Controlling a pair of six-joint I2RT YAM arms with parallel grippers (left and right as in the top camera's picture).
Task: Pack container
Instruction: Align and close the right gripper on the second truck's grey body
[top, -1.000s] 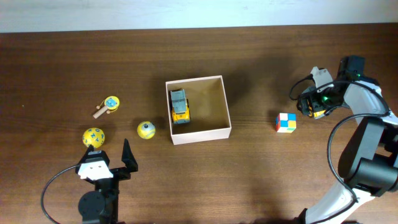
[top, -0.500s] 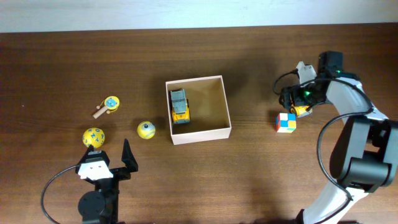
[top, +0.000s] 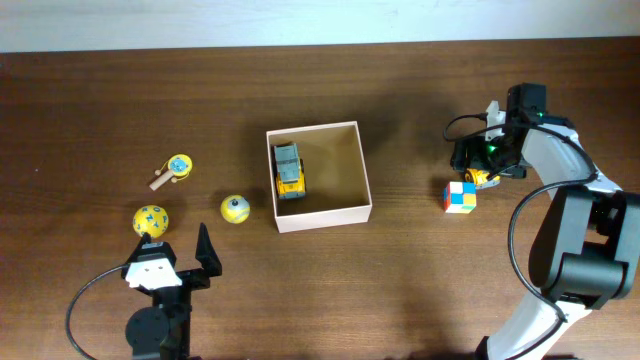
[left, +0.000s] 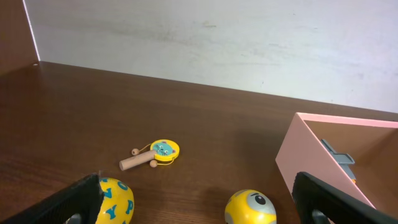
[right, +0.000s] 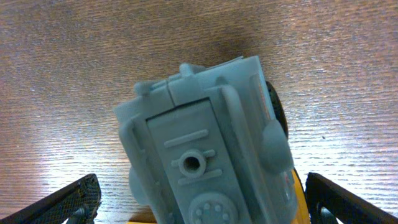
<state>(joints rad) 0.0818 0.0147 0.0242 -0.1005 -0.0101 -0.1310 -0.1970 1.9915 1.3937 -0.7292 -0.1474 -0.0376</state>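
Observation:
The container (top: 320, 216) is a square shallow box with whitish walls at the table's middle. A grey and yellow truck (top: 289, 170) lies inside it. The box wall also shows in the left wrist view (left: 298, 149). My right gripper (top: 480, 168) is open, beside a colour cube (top: 460, 196). A second grey and yellow truck toy (right: 205, 155) lies between its spread fingers (right: 199, 208), with a gap on the left side. My left gripper (top: 178, 250) is open and empty at the front left (left: 199, 202).
A yellow ball with blue letters (top: 151, 220) (left: 115, 199) sits by the left gripper's left finger. A yellow ball with an eye (top: 234, 209) (left: 250, 208) lies next to the box. A small wooden-handled yellow toy (top: 172, 170) (left: 152, 154) lies farther back.
My right gripper has moved left to beside the colour cube, and the truck toy under it has shifted left with it. The left arm has not moved.

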